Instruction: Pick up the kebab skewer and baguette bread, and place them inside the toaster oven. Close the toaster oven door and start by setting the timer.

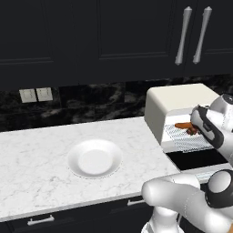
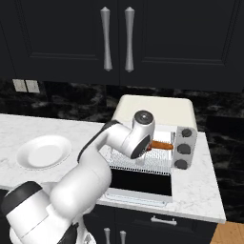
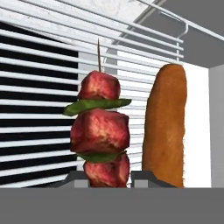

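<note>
Counter (image 1: pixel 41 154): white marble top under dark cabinets, with the oven at its right end.
Oven (image 1: pixel 179 98): cream box against the dark backsplash; three dark knobs (image 2: pixel 185 148) stacked down its right front.
Door (image 2: pixel 140 183): dropped flat open toward the robot, dark glass facing up.
Rack (image 3: pixel 39 118): white wire shelf inside the oven, holding both foods.
Plate (image 1: pixel 94 158): white, on the counter well left of the oven.
Baguette (image 3: pixel 165 124): orange-brown loaf lying on the rack, just beside the skewer, not touching it.
Skewer (image 3: pixel 101 127): red meat chunks with green slices between, bare stick tip pointing sideways toward the oven's left wall; lowest chunk sits between the finger tips.
Gripper (image 3: pixel 107 178): inside the oven mouth, fingers pinched on the skewer's near end.
</note>
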### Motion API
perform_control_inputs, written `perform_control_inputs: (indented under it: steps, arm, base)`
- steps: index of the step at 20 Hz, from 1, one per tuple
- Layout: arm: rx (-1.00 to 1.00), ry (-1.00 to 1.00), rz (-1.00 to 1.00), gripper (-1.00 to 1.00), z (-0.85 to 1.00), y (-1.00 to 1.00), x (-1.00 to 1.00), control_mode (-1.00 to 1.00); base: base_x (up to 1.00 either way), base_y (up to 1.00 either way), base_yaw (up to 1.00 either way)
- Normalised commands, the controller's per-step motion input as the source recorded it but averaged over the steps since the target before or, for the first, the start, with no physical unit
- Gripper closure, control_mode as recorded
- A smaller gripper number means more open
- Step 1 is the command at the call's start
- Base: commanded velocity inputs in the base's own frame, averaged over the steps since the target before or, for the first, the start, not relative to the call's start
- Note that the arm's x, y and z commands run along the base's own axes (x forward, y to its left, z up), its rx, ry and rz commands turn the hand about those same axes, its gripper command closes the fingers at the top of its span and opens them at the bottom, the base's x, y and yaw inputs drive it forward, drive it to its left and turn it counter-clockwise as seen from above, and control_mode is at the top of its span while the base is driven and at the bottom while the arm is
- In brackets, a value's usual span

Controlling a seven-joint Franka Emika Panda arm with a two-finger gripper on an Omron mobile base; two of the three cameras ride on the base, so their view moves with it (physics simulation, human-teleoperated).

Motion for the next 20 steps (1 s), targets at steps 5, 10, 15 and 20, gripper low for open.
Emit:
perform_control_inputs:
  steps: [5,10,15,20]
  arm:
    - [0.00,0.06,0.00,1.00,0.00,0.00,0.30,-1.00]
    - [0.00,0.06,0.00,1.00,-0.02,0.00,0.21,-1.00]
    - [0.00,0.07,0.00,-1.00,-0.07,0.00,0.24,-1.00]
    - [0.00,0.07,0.00,-1.00,0.00,0.00,0.06,-1.00]
  base:
    - [0.00,0.00,0.00]
    - [0.00,0.00,0.00]
    - [0.00,0.00,0.00]
    - [0.00,0.00,0.00]
